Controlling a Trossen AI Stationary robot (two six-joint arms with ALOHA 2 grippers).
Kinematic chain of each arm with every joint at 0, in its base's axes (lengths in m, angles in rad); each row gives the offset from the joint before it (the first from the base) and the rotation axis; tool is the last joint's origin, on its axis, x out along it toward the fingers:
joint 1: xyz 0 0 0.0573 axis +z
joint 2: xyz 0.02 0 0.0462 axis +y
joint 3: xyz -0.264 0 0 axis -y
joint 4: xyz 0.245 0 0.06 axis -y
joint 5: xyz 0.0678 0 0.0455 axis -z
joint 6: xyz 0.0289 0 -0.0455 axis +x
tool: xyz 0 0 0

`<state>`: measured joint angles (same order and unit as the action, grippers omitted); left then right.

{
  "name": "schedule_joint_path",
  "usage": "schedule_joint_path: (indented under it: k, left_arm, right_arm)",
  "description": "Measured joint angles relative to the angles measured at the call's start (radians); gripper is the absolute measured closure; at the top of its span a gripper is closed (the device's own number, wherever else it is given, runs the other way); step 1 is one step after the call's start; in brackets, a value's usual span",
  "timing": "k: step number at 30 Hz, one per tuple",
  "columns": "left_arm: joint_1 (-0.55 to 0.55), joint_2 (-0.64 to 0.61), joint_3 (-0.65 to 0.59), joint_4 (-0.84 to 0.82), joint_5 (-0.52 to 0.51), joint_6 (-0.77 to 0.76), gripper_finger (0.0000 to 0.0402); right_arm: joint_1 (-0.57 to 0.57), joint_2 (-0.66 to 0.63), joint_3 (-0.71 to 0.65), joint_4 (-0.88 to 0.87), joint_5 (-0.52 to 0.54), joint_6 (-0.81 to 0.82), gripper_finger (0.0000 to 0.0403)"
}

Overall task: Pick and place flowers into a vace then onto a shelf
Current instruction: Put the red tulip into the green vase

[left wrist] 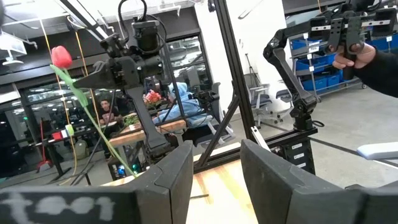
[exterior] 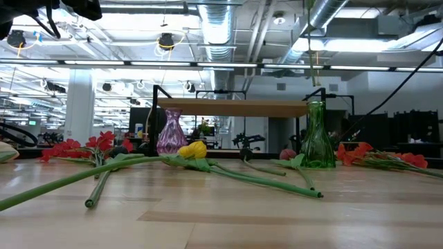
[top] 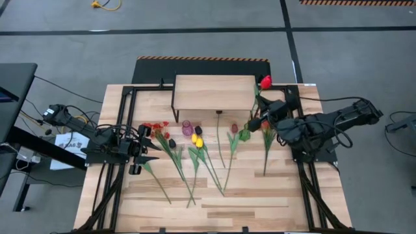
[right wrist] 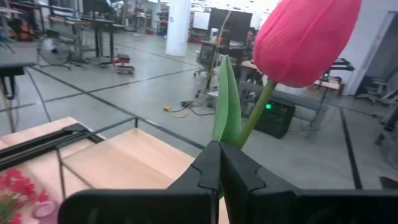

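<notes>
Industrial robotics lab: exposed ceiling ducts [exterior: 220, 28], concrete floor [top: 195, 45], blue storage bins [left wrist: 323, 65].

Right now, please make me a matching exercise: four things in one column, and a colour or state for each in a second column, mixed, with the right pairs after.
Things:
1. right gripper
2. left gripper
3. vase by the red tulip
4. vase by the yellow tulip

Colour or state:
A. purple glass
B. shut on a red tulip stem
C. green glass
D. open, holding nothing

Pairs: 1-B, 2-D, 3-C, 4-A
</notes>
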<state>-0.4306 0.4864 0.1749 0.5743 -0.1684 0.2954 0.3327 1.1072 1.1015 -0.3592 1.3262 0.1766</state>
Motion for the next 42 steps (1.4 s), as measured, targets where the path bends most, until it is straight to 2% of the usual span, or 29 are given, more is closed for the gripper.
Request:
schedule_joint_path:
  k: [25,42]
  left_arm:
    - [0.0,0.0,0.0,0.0,0.0,0.0,0.0276]
    - [0.0,0.0,0.0,-0.002,0.0,0.0,0.0276]
  right_arm:
    - [-0.101,0.025,-0.011,-0.007,0.01,-0.028,0.0403]
    - [-0.119,0.056,-0.019,0.0,0.038,-0.057,0.0403]
